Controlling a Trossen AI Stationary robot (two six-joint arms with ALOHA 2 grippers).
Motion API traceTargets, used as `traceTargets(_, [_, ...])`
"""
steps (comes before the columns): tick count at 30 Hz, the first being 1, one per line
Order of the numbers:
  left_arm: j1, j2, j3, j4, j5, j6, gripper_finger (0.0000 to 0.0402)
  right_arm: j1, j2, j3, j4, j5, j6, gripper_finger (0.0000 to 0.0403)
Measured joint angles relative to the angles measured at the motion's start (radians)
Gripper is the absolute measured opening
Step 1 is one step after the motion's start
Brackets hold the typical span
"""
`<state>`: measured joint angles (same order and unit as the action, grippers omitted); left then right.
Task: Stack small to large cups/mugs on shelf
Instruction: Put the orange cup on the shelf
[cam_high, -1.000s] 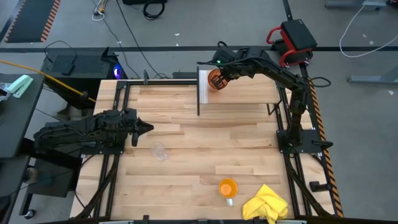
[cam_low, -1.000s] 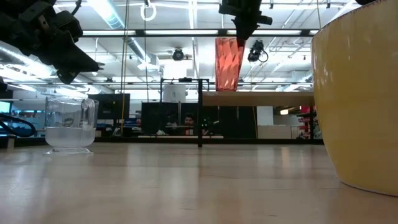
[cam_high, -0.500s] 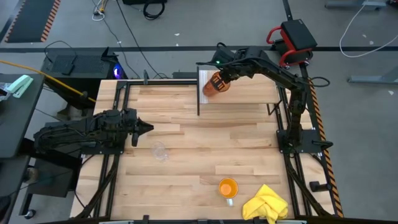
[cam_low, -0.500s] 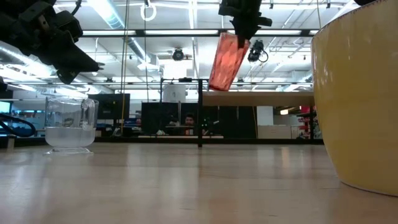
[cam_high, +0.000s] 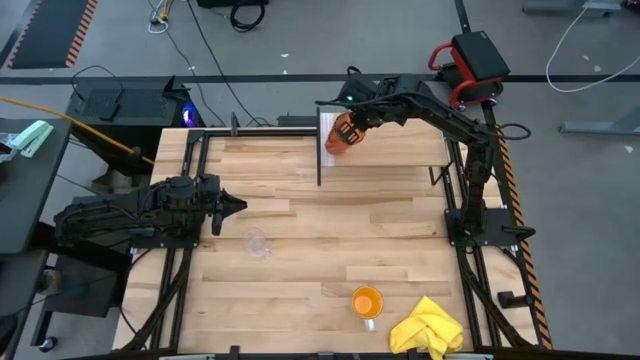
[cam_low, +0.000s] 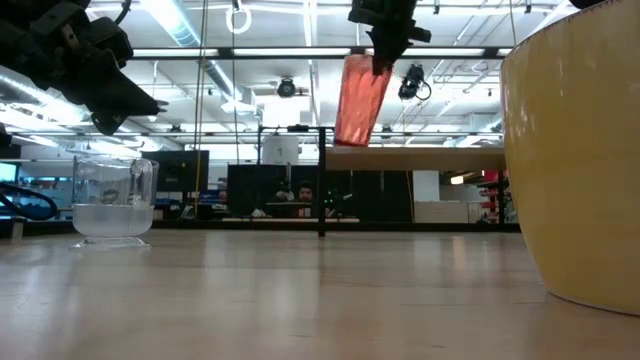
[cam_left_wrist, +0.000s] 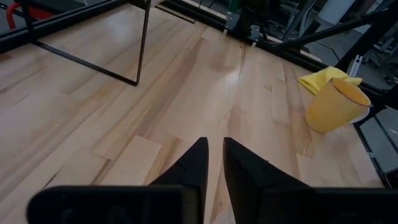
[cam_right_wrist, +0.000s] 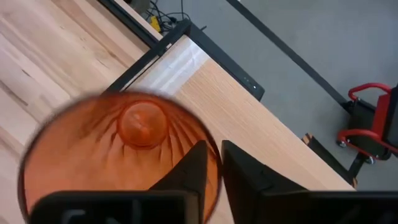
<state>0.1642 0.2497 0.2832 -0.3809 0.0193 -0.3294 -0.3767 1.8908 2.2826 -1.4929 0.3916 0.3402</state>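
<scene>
High view: right pincer (cam_high: 347, 113) grips tilted tumbler (cam_high: 342, 133) rim above shelf (cam_high: 390, 150); left arm idle, narrow.

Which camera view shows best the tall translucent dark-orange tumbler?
The low view: the tall translucent dark-orange tumbler hangs tilted, whole in profile. The high view shows it small; the right wrist view sees only inside it; the left wrist view misses it.

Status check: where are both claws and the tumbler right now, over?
Right claw pinching the dark-orange tumbler by its rim, tilted, above the shelf. Left claw idle, empty, near the clear glass. Nothing blocking the shelf.
</scene>
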Motion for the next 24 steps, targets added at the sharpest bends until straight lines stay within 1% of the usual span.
traceTargets(3, [0.0, 0.0, 0.0, 0.0, 0.0, 0.0, 0.0051, 0.0, -0.001, 0.001, 0.005, 0.0, -0.008, 0.0015])
traceTargets(5, [0.0, 0.0, 0.0, 0.0, 0.0, 0.0, 0.0051, 0.0, -0.003, 0.002, 0.006, 0.0, -0.009, 0.0008])
traceTargets(7, [0.0, 0.0, 0.0, 0.0, 0.0, 0.0, 0.0054, 0.0, -0.003, 0.002, 0.009, 0.001, -0.006, 0.0012])
traceTargets(13, [0.0, 0.0, 0.0, 0.0, 0.0, 0.0, 0.0059, 0.0, -0.003, 0.002, 0.007, 0.0, 0.004, 0.0047])
traceTargets(20, [0.0, 0.0, 0.0, 0.0, 0.0, 0.0, 0.0051, 0.0, -0.002, 0.002, 0.009, 0.0, 0.004, 0.0043])
traceTargets(24, [0.0, 0.0, 0.0, 0.0, 0.0, 0.0, 0.0054, -0.001, -0.002, 0.002, 0.009, 0.0, 0.005, 0.0042])
